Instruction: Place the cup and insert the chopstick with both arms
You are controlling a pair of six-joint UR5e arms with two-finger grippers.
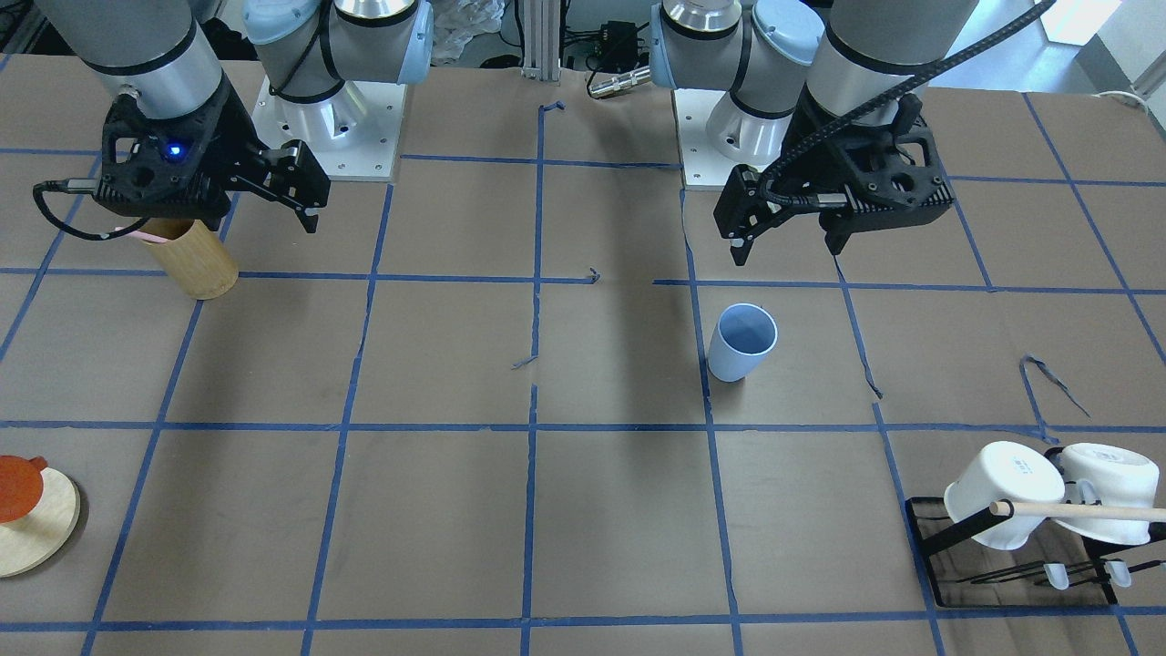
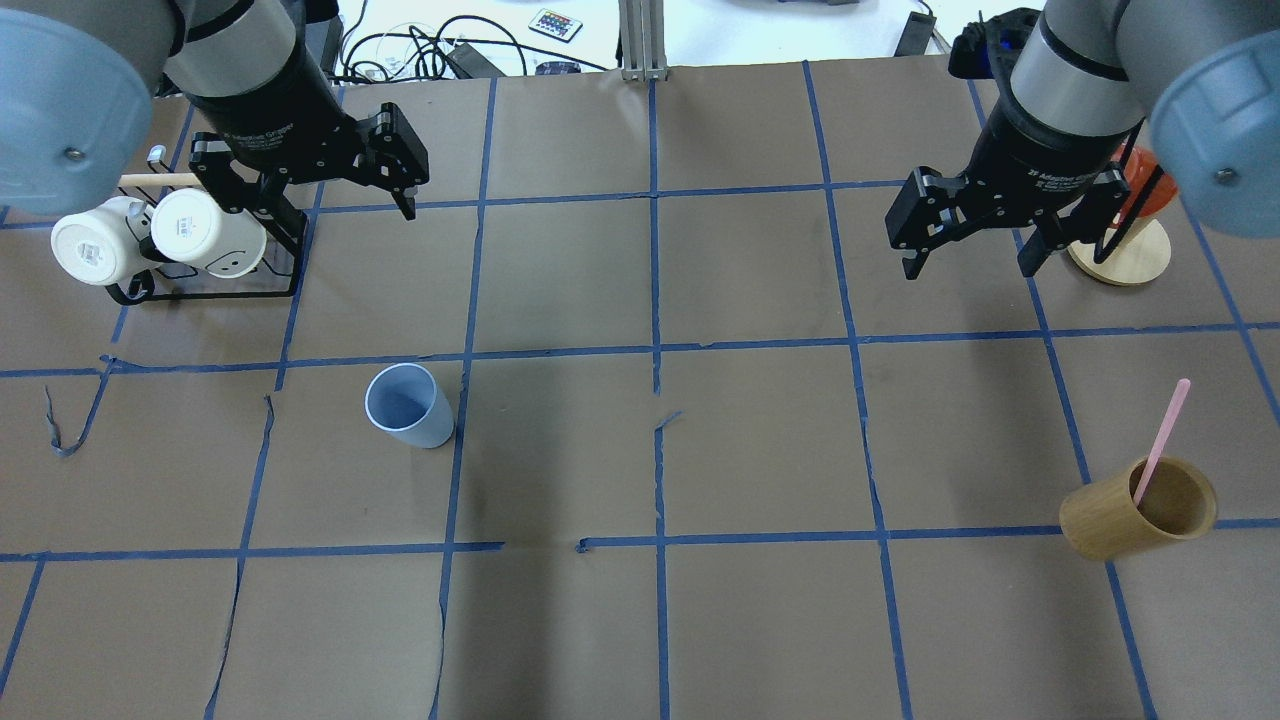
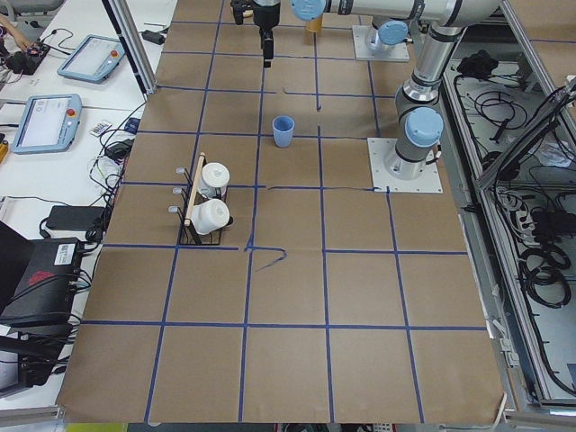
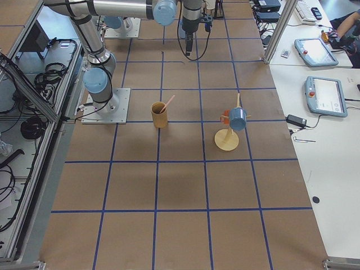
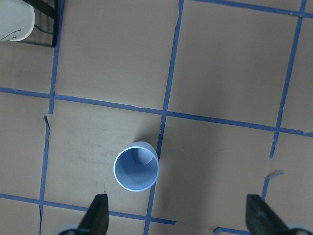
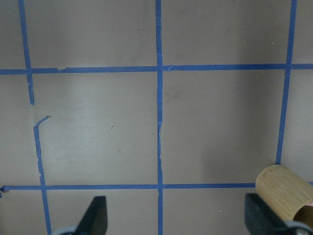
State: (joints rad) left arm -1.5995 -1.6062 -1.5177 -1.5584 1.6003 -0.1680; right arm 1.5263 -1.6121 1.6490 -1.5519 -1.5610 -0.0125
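The left tool [image 1: 785, 253] hangs high over the tabletop [image 2: 750, 450]. Its two fingers are spread wide and hold nothing. The right tool [image 2: 968, 265] hangs high too, and its fingers are also spread wide and empty.

The cup [image 2: 408, 405] stands the right way up, with its mouth open to the top. It is in the left half of the tabletop, about midway between the robot's edge and the far edge. In the left wrist view the cup sits down below the tool. It is a little off toward one finger, not right between the two. The left tool is much nearer to the cup than the right tool is, so I think the left tool should take it. It would need to slide over a bit and then go straight down, so that one finger ends up on each side of the cup.

The chopstick [image 2: 1162, 435] is far from the cup, near the right end of the tabletop. Its low end rests inside a bamboo holder [image 2: 1100, 525]. It leans, and its top end pokes up and out toward the far edge. The right tool is the nearer one here. The holder lies off to its side, toward the right end, so I think that tool must move over before it can pinch the stick.
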